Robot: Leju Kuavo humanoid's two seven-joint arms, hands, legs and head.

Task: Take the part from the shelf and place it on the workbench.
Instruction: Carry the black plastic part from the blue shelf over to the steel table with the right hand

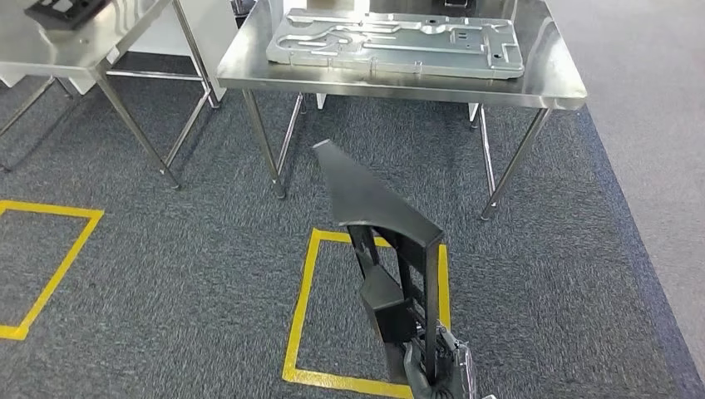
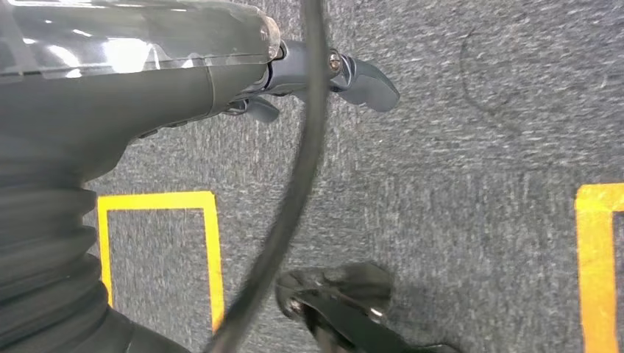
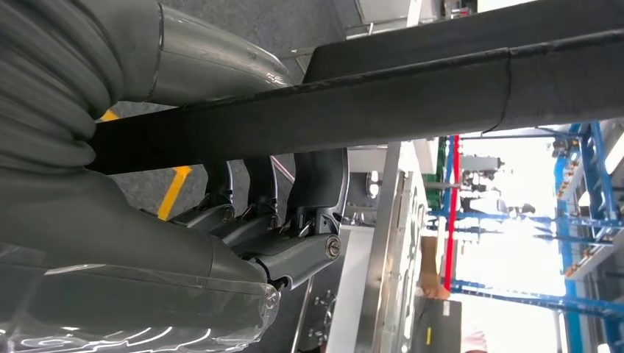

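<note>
The part [image 1: 382, 216] is a long black metal bracket with a wedge-shaped top. It stands upright in front of me, and my right hand [image 1: 434, 372] grips its lower end. In the right wrist view the dark fingers [image 3: 257, 220] curl around the part's black bar [image 3: 412, 103]. The steel workbench [image 1: 399, 87] stands ahead past the part, with a large silver stamped plate [image 1: 399, 41] lying on it. My left hand [image 2: 243, 81] hangs over the carpet with its thumb [image 2: 364, 82] stretched out and nothing in it.
A second steel table [image 1: 75, 50] at the far left carries a black tray [image 1: 62, 10]. Yellow tape squares [image 1: 303, 307] [image 1: 50, 274] mark the dark carpet. The workbench legs [image 1: 266, 145] [image 1: 511, 166] stand ahead. A black cable [image 2: 294, 191] hangs beside the left hand.
</note>
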